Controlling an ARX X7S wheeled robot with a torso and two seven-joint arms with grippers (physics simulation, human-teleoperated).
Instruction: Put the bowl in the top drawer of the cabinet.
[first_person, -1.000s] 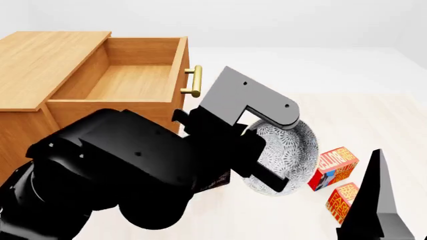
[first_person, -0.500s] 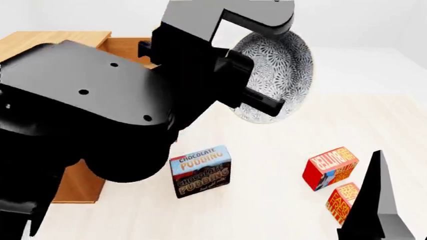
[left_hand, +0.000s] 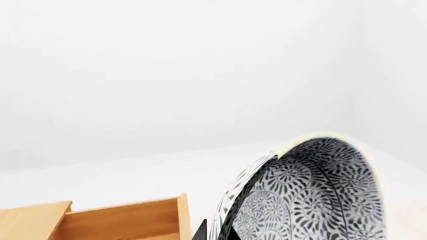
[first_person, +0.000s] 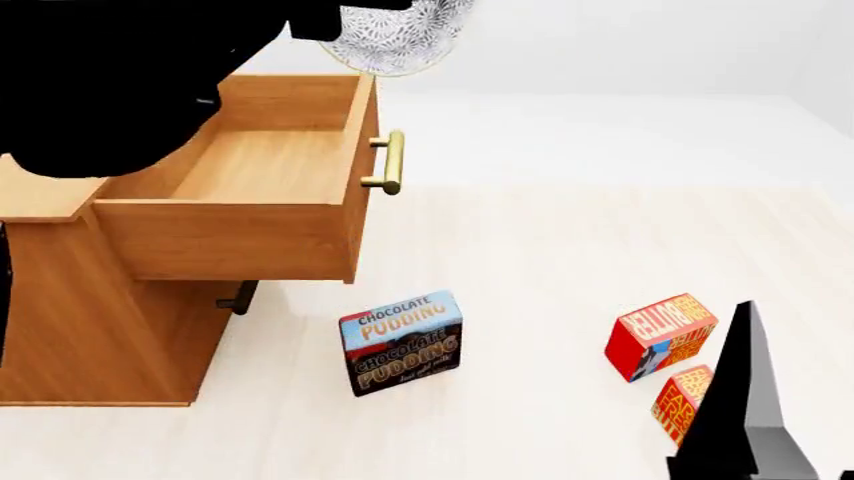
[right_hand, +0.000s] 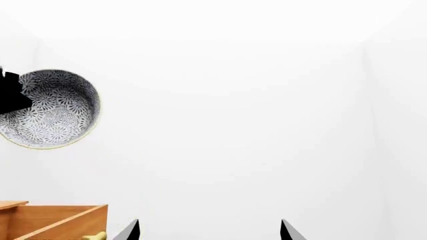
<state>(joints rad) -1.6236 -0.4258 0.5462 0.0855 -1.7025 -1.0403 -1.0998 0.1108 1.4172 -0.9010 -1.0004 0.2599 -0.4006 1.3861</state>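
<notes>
The bowl (first_person: 400, 35), grey-and-white patterned, hangs tilted on its side high above the front of the open top drawer (first_person: 358, 120). My left gripper (left_hand: 217, 232) is shut on the bowl's rim (left_hand: 313, 195), one finger inside and one outside. In the head view the black left arm (first_person: 120, 70) covers the cabinet's top. The drawer of the cabinet (first_person: 80, 300) is pulled out, its brass handle (first_person: 387, 163) towards the floor space. The right wrist view shows the bowl (right_hand: 53, 110) up in the air above the drawer (right_hand: 60, 220). My right gripper (right_hand: 209, 230) is open and holds nothing.
A chocolate pudding box (first_person: 400, 342) stands on the pale floor below the drawer front. Two red-orange boxes (first_person: 661, 335) (first_person: 687, 400) lie at the right, beside my right gripper's finger (first_person: 741, 400). A dark handle of the lower drawer (first_person: 240, 297) shows under the open one.
My left arm has lifted the bowl from near the floor up and left, to above the open drawer. The pudding box is uncovered. The right gripper has not moved.
</notes>
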